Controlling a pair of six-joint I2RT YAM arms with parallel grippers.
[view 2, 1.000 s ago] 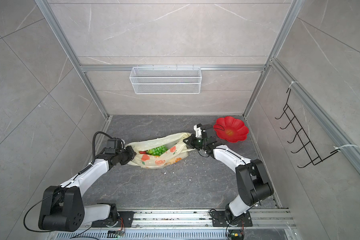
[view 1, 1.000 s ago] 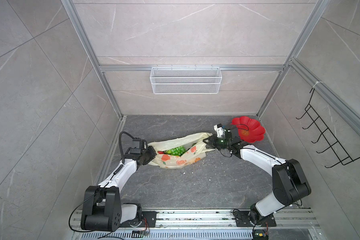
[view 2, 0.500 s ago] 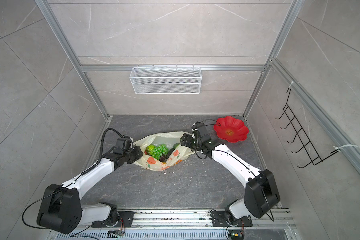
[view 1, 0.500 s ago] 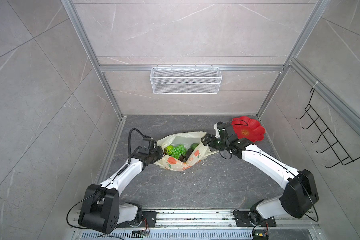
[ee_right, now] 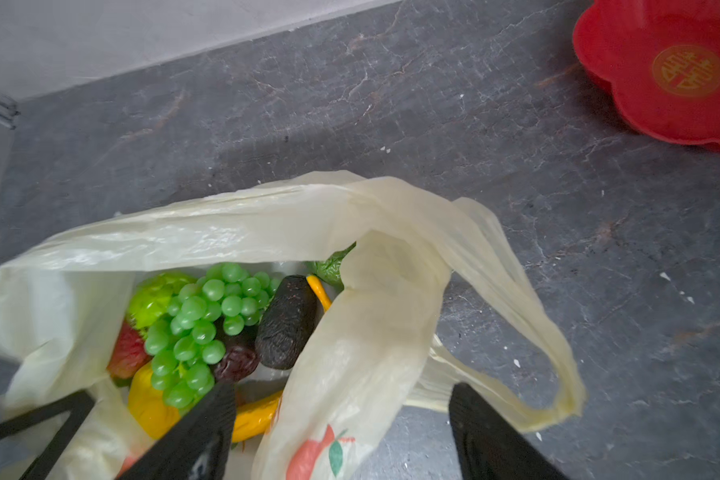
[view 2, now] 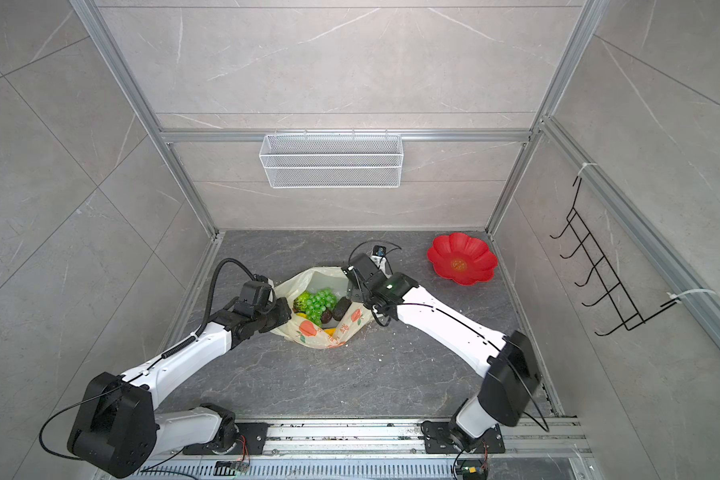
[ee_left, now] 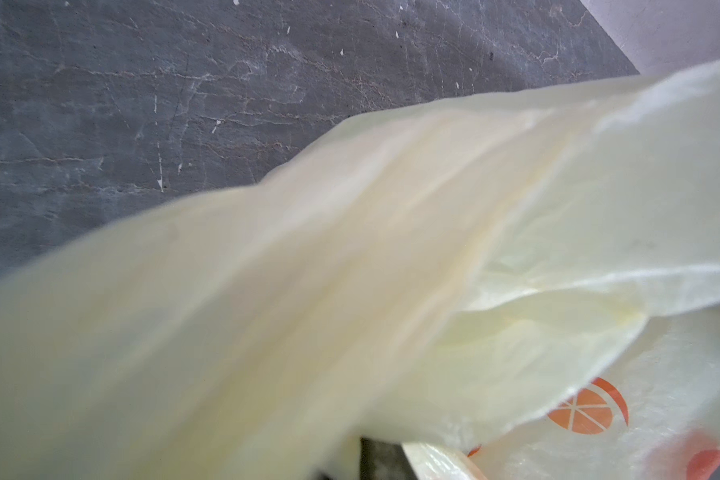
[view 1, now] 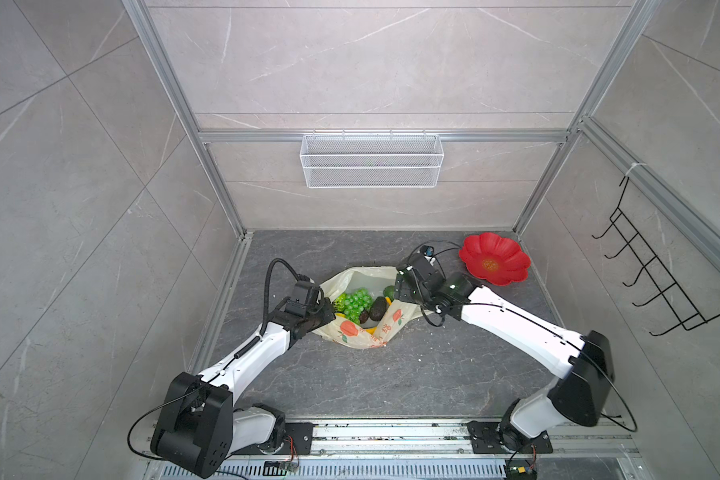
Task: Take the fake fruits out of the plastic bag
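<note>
Mid-frame in both top views, the plastic bag [view 1: 360, 332] sits open, fake fruits [view 1: 356, 305] inside. The left gripper [view 1: 327, 311] pinches its left rim; the right gripper [ee_right: 341, 419] gapes wide over the mouth. Next grip seems pending: close on the right rim.

top views: high, looking down | wrist views: close over plastic bag [ee_right: 225, 232]

Robot test cell, laboratory type. Indicators: aluminium profile frame [view 1: 267, 136] enclosing grey tile-pattern wall panels [view 1: 371, 62]; left arm [view 1: 258, 349] and right arm [view 1: 516, 324] bolted to a base rail [view 1: 391, 434] fronting a dark stone-look surface [view 1: 371, 382]; wall-mounted wire basket [view 1: 371, 166] and hook rack [view 1: 664, 272].
</note>
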